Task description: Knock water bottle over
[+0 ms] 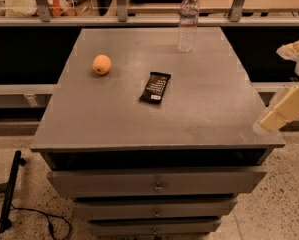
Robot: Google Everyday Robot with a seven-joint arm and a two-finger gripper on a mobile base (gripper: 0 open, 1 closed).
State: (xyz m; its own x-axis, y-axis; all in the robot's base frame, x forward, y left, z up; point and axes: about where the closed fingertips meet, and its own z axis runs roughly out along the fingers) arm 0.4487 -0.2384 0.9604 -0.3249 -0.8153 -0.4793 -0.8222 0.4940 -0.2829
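The water bottle is clear plastic with a white cap. It stands upright near the far edge of the grey table, right of centre. My gripper is cream-coloured. It hangs at the right edge of the view, beside the table's front right corner, far from the bottle and well in front of it. Nothing shows in it.
An orange fruit sits on the left part of the table. A black snack bar wrapper lies near the middle. The table has drawers below its top. A railing and counter run behind it. A black cable lies on the floor at left.
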